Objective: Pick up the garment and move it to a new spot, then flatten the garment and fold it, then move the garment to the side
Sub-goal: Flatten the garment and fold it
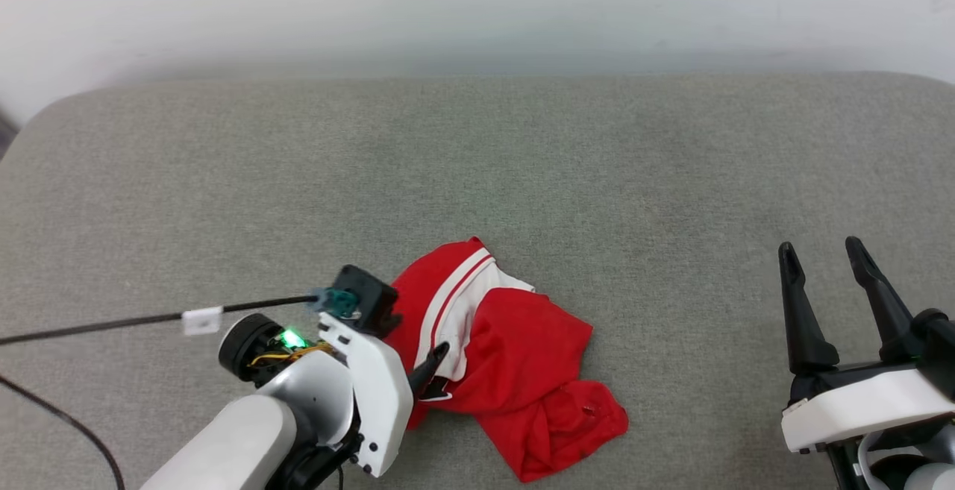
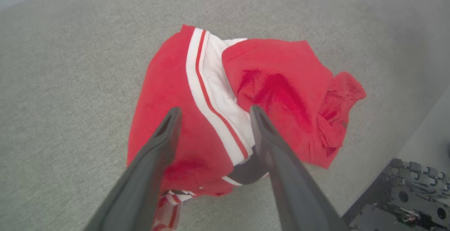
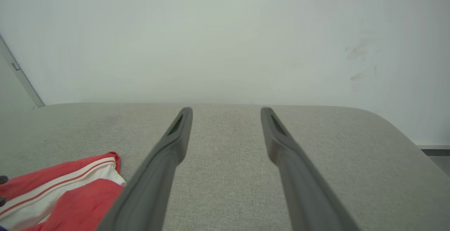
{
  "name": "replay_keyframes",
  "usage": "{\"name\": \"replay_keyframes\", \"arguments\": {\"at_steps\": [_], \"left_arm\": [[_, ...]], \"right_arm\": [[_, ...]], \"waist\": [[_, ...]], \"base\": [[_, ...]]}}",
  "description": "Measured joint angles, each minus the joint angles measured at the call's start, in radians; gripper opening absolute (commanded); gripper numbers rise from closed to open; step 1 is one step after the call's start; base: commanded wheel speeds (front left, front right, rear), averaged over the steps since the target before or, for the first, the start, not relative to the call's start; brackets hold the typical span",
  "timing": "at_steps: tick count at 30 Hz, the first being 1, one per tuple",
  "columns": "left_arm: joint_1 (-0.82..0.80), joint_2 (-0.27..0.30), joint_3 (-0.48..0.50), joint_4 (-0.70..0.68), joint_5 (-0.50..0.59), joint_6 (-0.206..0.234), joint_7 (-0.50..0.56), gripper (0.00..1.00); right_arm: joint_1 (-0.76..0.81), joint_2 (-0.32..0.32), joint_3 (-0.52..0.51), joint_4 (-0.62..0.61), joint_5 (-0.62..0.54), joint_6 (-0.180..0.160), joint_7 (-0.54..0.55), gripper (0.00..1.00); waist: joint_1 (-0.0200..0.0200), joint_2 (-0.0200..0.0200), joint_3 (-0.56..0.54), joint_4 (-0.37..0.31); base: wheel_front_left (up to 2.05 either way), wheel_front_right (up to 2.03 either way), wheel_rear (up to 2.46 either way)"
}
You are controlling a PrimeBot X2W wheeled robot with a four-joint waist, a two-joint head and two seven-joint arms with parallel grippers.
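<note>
The garment [image 2: 288,94] looks soft and light, crumpled under the spread left hand [image 2: 212,110]; best to pinch a bunched fold. The right hand [image 1: 818,245], spread too, sits well apart.

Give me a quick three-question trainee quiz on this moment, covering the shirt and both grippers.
1. True or false: the garment lies flat and neatly folded on the grey fabric surface.
2. Pick one: the left gripper is A) shut on a sleeve, B) open over the garment, C) open far off by the wall.
3. Fill in: the right gripper is open and stands ___ from the garment.

Key: 1 false, it is a crumpled heap; 2 B; 3 apart.
</note>
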Motion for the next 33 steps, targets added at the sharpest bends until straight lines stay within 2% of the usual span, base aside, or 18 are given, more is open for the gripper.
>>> {"name": "replay_keyframes", "arguments": {"at_steps": [5,11,12,13,14,19,21,25,29,33], "left_arm": [[-0.061,0.008,-0.076,0.086,-0.005,-0.064,0.130,1.00],[-0.105,0.000,-0.131,0.168,-0.017,-0.095,0.202,0.99],[-0.111,-0.003,-0.134,0.174,-0.021,-0.100,0.202,0.40],[-0.116,-0.007,-0.137,0.179,-0.024,-0.101,0.197,0.07],[-0.119,-0.012,-0.140,0.181,-0.023,-0.103,0.189,0.00],[-0.138,-0.044,-0.104,0.181,-0.028,-0.104,0.076,0.00],[-0.138,-0.060,-0.062,0.182,-0.045,-0.088,0.009,0.00],[-0.117,-0.086,0.052,0.187,-0.108,-0.027,-0.128,0.00],[-0.030,-0.103,0.187,0.222,-0.202,0.040,-0.254,0.00],[0.067,-0.109,0.277,0.275,-0.276,0.081,-0.326,0.00]], "right_arm": [[0.000,0.000,0.008,0.006,0.009,0.000,0.000,1.00],[-0.002,0.000,0.013,0.020,0.018,0.000,-0.012,1.00],[-0.003,0.000,0.013,0.021,0.021,0.000,-0.015,1.00],[-0.003,0.000,0.013,0.025,0.022,0.000,-0.018,1.00],[-0.004,0.000,0.012,0.026,0.023,0.000,-0.018,1.00],[-0.011,0.000,0.002,0.033,0.025,0.000,-0.026,1.00],[-0.014,-0.001,0.003,0.038,0.025,0.000,-0.026,1.00],[-0.015,0.000,0.003,0.042,0.025,0.000,-0.027,1.00],[-0.018,0.000,0.003,0.043,0.025,0.000,-0.026,1.00],[-0.018,0.000,0.001,0.043,0.025,0.000,-0.026,1.00]], "waist": [[0.0000,0.0000,0.023,-0.020],[0.0000,0.0000,0.056,-0.046],[0.0001,0.0000,0.061,-0.049],[0.0001,0.0000,0.066,-0.051],[0.0000,0.0000,0.070,-0.053],[0.0001,0.0000,0.079,-0.046],[0.0001,0.0000,0.079,-0.037],[0.0000,0.0000,0.075,-0.020],[0.0001,0.0000,0.076,-0.004],[0.0000,0.0000,0.079,0.006]], "base": [[0.00,0.00,0.00],[0.00,0.00,0.00],[0.00,0.00,0.00],[0.00,0.00,0.00],[0.00,0.00,0.00],[0.00,0.00,0.00],[0.00,0.00,0.00],[0.00,0.00,0.00],[0.00,0.00,0.00],[0.00,0.00,0.00]]}}
